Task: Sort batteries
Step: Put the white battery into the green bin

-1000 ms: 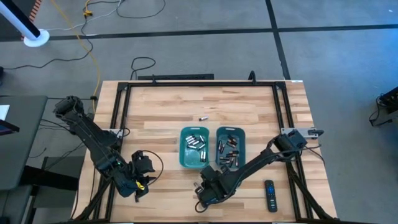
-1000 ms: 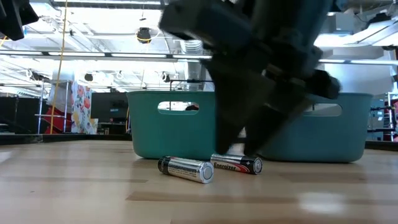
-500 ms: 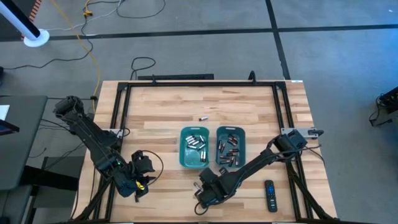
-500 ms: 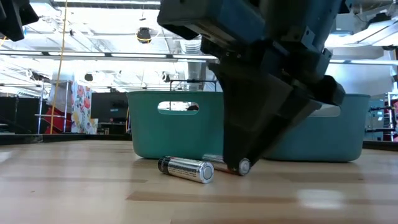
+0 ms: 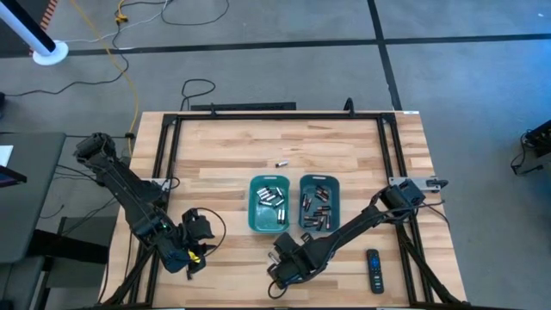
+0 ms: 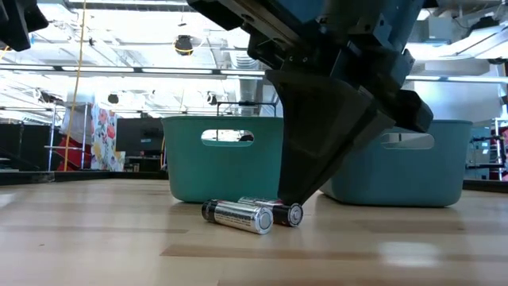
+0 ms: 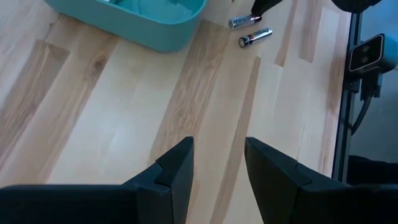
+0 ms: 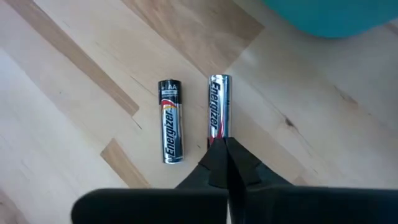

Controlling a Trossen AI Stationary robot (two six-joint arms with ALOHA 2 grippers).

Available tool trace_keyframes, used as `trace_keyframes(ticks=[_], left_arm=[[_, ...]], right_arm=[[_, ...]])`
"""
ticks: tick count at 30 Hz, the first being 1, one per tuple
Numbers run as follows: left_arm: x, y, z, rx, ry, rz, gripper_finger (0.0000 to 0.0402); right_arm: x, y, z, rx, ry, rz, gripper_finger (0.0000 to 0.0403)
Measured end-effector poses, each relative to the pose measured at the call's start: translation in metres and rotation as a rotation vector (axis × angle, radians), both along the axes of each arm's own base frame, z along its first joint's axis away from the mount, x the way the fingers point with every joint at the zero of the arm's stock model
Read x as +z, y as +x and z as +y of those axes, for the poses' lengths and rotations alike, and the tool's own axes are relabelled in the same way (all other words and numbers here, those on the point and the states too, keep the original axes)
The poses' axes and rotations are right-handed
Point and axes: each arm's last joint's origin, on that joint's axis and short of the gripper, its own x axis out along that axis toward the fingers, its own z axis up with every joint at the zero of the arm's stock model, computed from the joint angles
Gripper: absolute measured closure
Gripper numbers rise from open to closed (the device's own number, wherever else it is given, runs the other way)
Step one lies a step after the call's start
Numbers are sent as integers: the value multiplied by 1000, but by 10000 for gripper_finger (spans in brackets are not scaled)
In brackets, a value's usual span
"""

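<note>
Here, the right gripper [image 6: 295, 208] is down at the table surface in the lower middle of the high view, just below the two teal bins. Its two fingers are pressed fully together into a single point. In the right wrist view that point touches the near end of one silver AA battery [image 8: 217, 111]; whether the cell is pinched or only touched, I cannot tell.

A second silver AA battery [image 8: 169, 121] lies parallel beside the first, close but apart, clear of the gripper. In the low view both cells lie on the wood in front of the bins, the fingertip meeting the farther one.

The left teal bin [image 5: 255, 222] holds silvery batteries [image 5: 271, 197]; the right teal bin [image 5: 335, 188] holds darker batteries [image 5: 316, 208]. One lone battery [image 5: 281, 163] lies on the table [image 5: 224, 155] above the bins, in the centre of the high view.

The left gripper [image 7: 217, 163] hovers over bare wood at lower left in the high view, fingers parted with nothing between them.

A black remote control [image 5: 374, 269] lies at lower right, well apart from the bins.
</note>
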Motion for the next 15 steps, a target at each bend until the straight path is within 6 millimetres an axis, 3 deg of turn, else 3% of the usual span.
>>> trace_keyframes(ticks=[15], left_arm=[[0, 0, 0, 7, -8, 0, 262]], right_arm=[[5, 6, -1, 24, 12, -13, 290]])
